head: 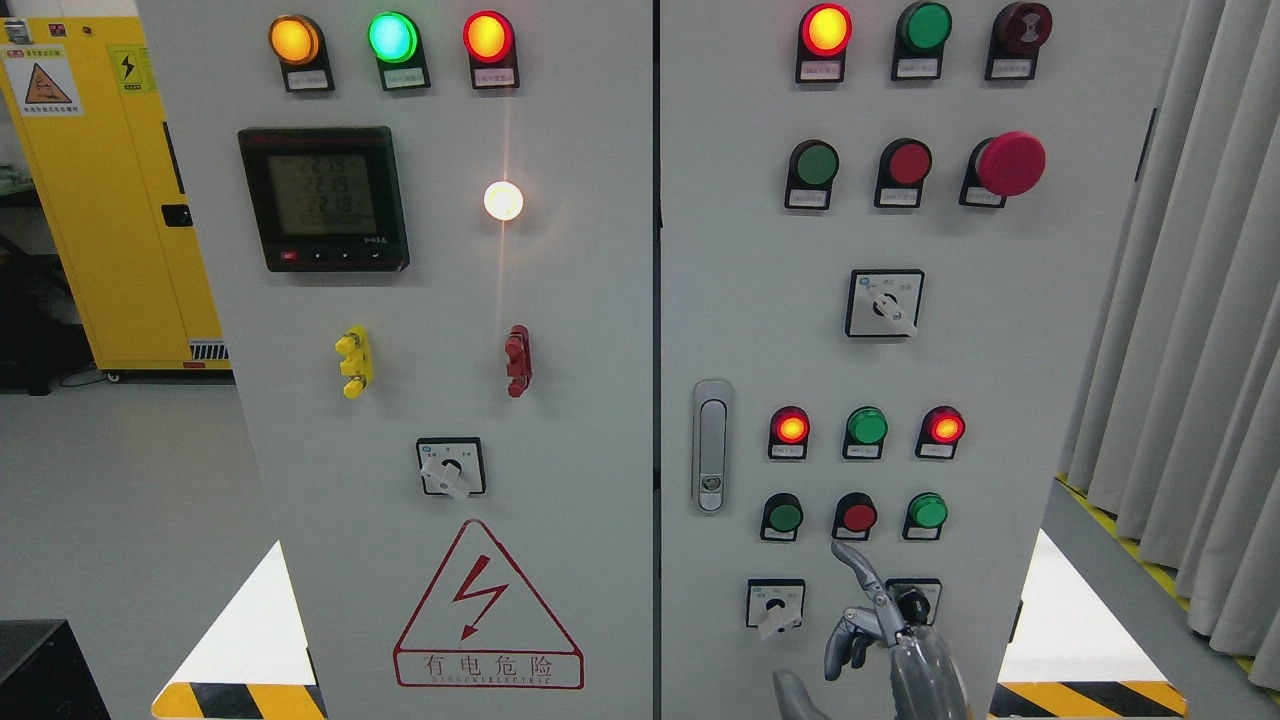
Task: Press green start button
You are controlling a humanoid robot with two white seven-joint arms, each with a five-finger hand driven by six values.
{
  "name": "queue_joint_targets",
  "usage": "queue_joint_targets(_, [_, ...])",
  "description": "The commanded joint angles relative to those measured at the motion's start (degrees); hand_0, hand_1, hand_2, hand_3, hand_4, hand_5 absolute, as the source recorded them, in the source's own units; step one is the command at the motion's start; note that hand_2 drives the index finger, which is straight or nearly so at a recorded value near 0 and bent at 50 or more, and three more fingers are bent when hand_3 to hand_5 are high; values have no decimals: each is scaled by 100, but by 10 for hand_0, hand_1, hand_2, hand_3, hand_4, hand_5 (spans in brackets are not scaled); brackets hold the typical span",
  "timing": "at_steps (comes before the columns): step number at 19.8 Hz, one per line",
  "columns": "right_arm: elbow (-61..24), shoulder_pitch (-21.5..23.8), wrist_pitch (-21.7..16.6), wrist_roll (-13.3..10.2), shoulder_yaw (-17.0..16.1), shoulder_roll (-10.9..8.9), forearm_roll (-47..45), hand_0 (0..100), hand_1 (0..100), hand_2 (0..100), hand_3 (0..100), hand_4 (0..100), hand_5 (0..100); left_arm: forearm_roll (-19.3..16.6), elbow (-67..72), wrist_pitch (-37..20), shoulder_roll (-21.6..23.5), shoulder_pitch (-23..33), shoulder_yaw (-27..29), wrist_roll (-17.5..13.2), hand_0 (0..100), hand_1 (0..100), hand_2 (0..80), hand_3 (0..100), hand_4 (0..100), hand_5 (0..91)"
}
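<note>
While the green start button (783, 517) sits in the lower right of the frame, at the left end of a row of three buttons on the right cabinet door (1000, 350), nothing is touching it. Beside it are a red button (858, 517) and another green button (927, 511). Just below the red one, the right hand (880, 625) rises from the bottom edge, its index finger (856, 565) stretched upward with the tip close under that button, the other fingers curled together and holding nothing. Two selector switches (775, 605) flank the hand. Above the row, three indicator lamps (866, 428) sit, the outer two glowing red.
</note>
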Motion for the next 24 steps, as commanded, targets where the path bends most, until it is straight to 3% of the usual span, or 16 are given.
queue_joint_targets(1, [-507,406,8,355,299,-69,-1557,306,543,0,101,169,151,0,0,-4,0,-1,0,2,120,556,0,0,0,0])
queue_joint_targets(6, [-612,415,17,373,405,-78,-1584,313,502,0,51,131,101,0,0,-4,0,-1,0,2,120,556,0,0,0,0])
queue_joint_targets(24, [-621,433,26,523,475,-87,-1576,311,497,0,61,145,103,0,0,-4,0,-1,0,2,120,556,0,0,0,0])
